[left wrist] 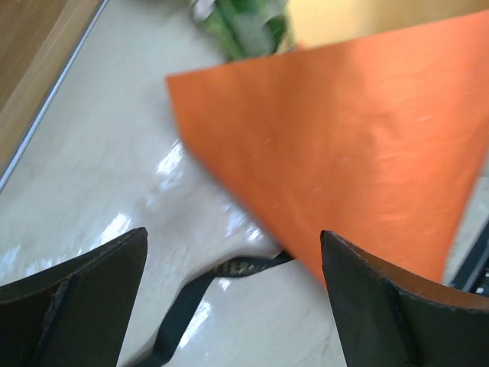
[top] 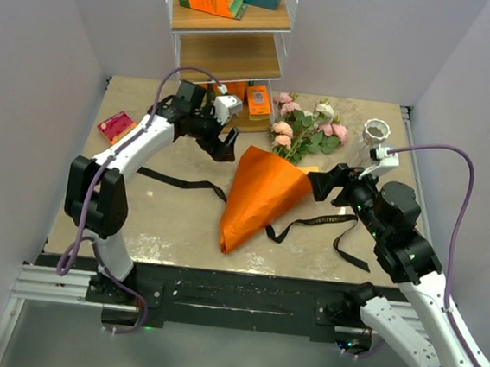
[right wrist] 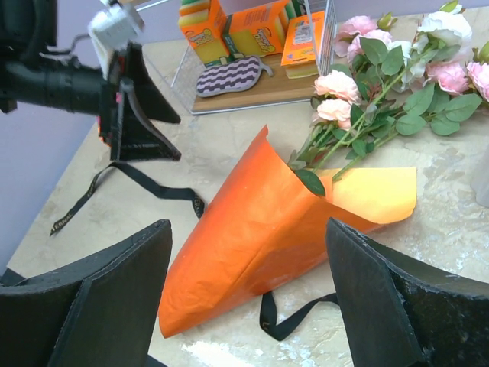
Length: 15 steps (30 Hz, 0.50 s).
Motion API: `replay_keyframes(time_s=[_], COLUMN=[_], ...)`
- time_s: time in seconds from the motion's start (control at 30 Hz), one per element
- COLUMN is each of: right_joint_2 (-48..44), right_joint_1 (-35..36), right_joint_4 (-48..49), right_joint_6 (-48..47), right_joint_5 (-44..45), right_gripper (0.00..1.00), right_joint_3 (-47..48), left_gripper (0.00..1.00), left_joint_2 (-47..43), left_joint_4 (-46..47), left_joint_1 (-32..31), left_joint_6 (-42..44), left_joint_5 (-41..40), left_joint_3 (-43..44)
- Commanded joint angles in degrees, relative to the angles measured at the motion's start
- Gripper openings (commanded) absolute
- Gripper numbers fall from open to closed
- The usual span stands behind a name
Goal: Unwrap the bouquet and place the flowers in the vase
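The bouquet lies in the middle of the table as an orange paper cone (top: 261, 198), with its point toward me. The flowers (top: 307, 129), pink and cream roses on green stems, spill out of its far end. A loose black ribbon (top: 180, 182) trails out left and right from under the paper. The vase (top: 374, 132) stands upright at the far right. My left gripper (top: 224, 147) hovers open just left of the cone's top edge, over paper (left wrist: 351, 138) and ribbon (left wrist: 206, 283), holding nothing. My right gripper (top: 323, 184) is open beside the cone's right edge, facing the paper (right wrist: 267, 229) and the flowers (right wrist: 382, 69).
A wire-and-wood shelf rack (top: 232, 52) with orange boxes stands at the back centre, close behind the left gripper. A small pink packet (top: 116, 125) lies at the left edge. The right half of the ribbon (top: 319, 221) curls on the table below the right gripper.
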Motion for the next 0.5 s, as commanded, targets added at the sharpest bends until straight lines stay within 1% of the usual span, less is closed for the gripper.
replay_keyframes(time_s=[0.0,0.03,0.1,0.2,0.3,0.33,0.43,0.47], right_joint_2=[0.41,0.41,0.5,0.24,0.15,0.32,-0.03,-0.11], right_joint_1=[-0.13,-0.13,-0.13,-0.13,-0.13,-0.05,-0.13,-0.13], right_joint_4=[0.94,1.03,0.94,0.68,0.5,0.41,0.41,0.41], right_joint_6=[-0.44,-0.35,-0.35,-0.35,-0.26,-0.35,-0.26,-0.26], right_joint_5=[-0.84,-0.84,-0.92,-0.84,-0.84,-0.92,-1.1,-1.19], right_gripper=[0.85,0.85,0.85,0.85,0.85,0.85,0.85,0.85], right_joint_3=[2.21,2.3,2.39,2.65,2.65,2.65,2.39,2.3], left_gripper=[0.99,0.99,0.99,0.97,0.98,0.98,0.98,0.99], left_joint_2=[-0.23,0.65,3.55,5.84,7.34,7.6,8.66,8.31], left_joint_4=[5.1,5.55,6.17,7.91,8.02,7.75,5.82,5.56], left_joint_1=[-1.87,-2.31,-2.84,-3.37,-4.34,-4.34,-4.78,-5.04], left_joint_6=[2.51,2.95,3.57,3.14,2.35,1.91,1.11,1.28], left_joint_5=[-8.83,-13.81,-17.79,-18.34,-14.67,-9.95,-3.6,-2.88], left_joint_3=[-6.96,-8.27,-8.9,-10.13,-10.05,-9.52,-6.97,-6.53])
